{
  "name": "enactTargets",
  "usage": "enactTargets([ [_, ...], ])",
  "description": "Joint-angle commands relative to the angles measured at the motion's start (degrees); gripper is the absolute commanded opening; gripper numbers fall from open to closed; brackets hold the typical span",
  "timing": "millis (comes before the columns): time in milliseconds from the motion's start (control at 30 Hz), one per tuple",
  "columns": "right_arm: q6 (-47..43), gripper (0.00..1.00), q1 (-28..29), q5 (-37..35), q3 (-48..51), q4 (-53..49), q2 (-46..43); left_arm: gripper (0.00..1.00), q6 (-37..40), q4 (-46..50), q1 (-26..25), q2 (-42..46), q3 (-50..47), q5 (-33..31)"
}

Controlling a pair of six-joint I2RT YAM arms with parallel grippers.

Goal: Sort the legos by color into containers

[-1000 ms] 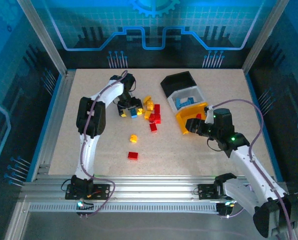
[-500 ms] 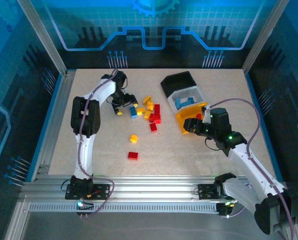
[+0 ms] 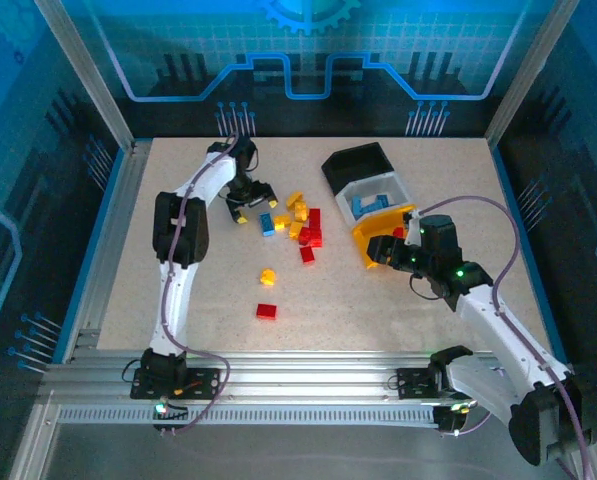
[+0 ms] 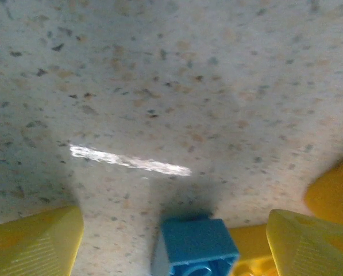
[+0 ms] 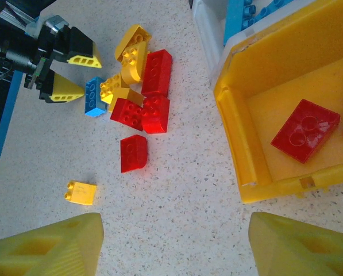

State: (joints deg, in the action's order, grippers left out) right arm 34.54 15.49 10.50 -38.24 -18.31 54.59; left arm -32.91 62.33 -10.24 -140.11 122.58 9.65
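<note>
A heap of red, yellow and blue legos (image 3: 300,220) lies mid-table. My left gripper (image 3: 250,198) hovers open at the heap's left edge. A blue brick (image 4: 197,247) rests on the table between its yellow fingers (image 4: 33,241), ungripped, with a yellow piece (image 4: 332,192) beside it. From the right wrist, that left gripper (image 5: 73,72) stands just left of the blue brick (image 5: 95,96). My right gripper (image 5: 174,247) is open and empty over bare table, beside the yellow bin (image 5: 234,132), which holds a red brick (image 5: 305,129). The yellow bin (image 3: 383,225), white bin (image 3: 378,195) and black bin (image 3: 358,160) stand together at the right.
A lone yellow brick (image 3: 268,276) and a red brick (image 3: 266,311) lie nearer the front. Another red brick (image 5: 133,152) sits apart below the heap. Blue bricks lie in the white bin. Metal rails border the table.
The left gripper has shifted a little beside the heap's blue brick and still stands open. The right arm has barely shifted. No brick was lifted.
</note>
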Motion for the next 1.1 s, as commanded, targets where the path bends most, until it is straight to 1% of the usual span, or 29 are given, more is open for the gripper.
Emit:
enactTargets([
  [0, 0.3, 0.69, 0.9, -0.7, -0.1, 1.8, 0.5, 0.84, 3.4, 6.6, -1.1, -1.4, 2.8, -4.2],
  [300, 0.5, 0.69, 0.9, -0.2, -0.1, 2.2, 0.9, 0.8, 6.4, 8.9, -3.7, -2.5, 2.6, -7.5],
  [400, 0.6, 0.68, 0.8, -0.3, -0.1, 2.1, 0.6, 0.76, 6.7, 8.7, -4.1, -2.0, 1.3, -7.6],
  [433, 0.6, 0.68, 0.8, -0.3, -0.1, 2.1, 0.5, 0.74, 6.8, 8.6, -4.2, -1.7, 0.8, -7.7],
  [567, 0.9, 0.68, 0.8, -0.4, 0.1, 1.9, -0.1, 0.58, 7.3, 8.3, -4.9, -1.0, -0.7, -7.8],
  [733, 1.7, 0.67, 0.9, -0.7, 0.9, 1.9, -1.3, 0.43, 7.2, 7.9, -5.1, 0.0, -1.7, -7.0],
  [833, 2.2, 0.67, 1.0, -1.0, 1.2, 1.8, -2.2, 0.32, 7.1, 7.7, -4.9, 0.9, -2.2, -5.7],
  [900, 2.4, 0.67, 1.0, -1.2, 1.4, 1.6, -2.8, 0.29, 6.9, 7.3, -4.8, 1.9, -2.7, -4.7],
  [1067, 1.7, 0.67, 0.9, -2.1, 1.3, 0.5, -4.5, 0.28, 4.7, 5.3, -4.2, 5.1, -4.3, -0.1],
])
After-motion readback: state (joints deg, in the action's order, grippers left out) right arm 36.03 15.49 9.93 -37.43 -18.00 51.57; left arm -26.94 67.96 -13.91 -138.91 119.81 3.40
